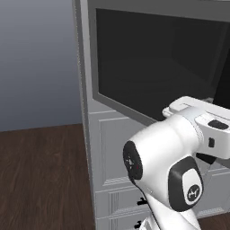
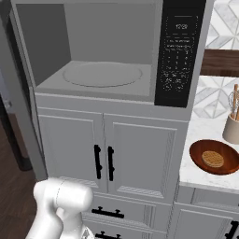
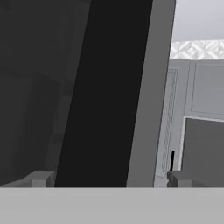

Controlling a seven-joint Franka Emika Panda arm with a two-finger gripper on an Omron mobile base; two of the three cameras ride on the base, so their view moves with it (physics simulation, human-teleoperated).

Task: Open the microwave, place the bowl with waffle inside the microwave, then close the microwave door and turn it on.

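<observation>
The microwave (image 2: 51, 42) stands open, showing its grey cavity, the round turntable (image 2: 102, 74) and the black control strip (image 2: 179, 51) on its right. The microwave door (image 1: 148, 58) is swung out wide, its dark glass facing the left base view. In the hand view my gripper (image 3: 109, 179) is open, fingertips (image 3: 41, 178) far apart, with the door's black band and grey frame edge (image 3: 148, 87) close ahead between them; nothing is held. The bowl (image 2: 198, 156) with the waffle (image 2: 213, 159) sits on the white counter to the microwave's lower right.
Grey panelled cabinet doors with short black handles (image 2: 103, 162) sit below the microwave, with drawers under them. A utensil holder (image 2: 232, 123) stands on the counter (image 2: 196, 175) behind the bowl. Dark wood floor (image 1: 40, 170) lies left of the open door.
</observation>
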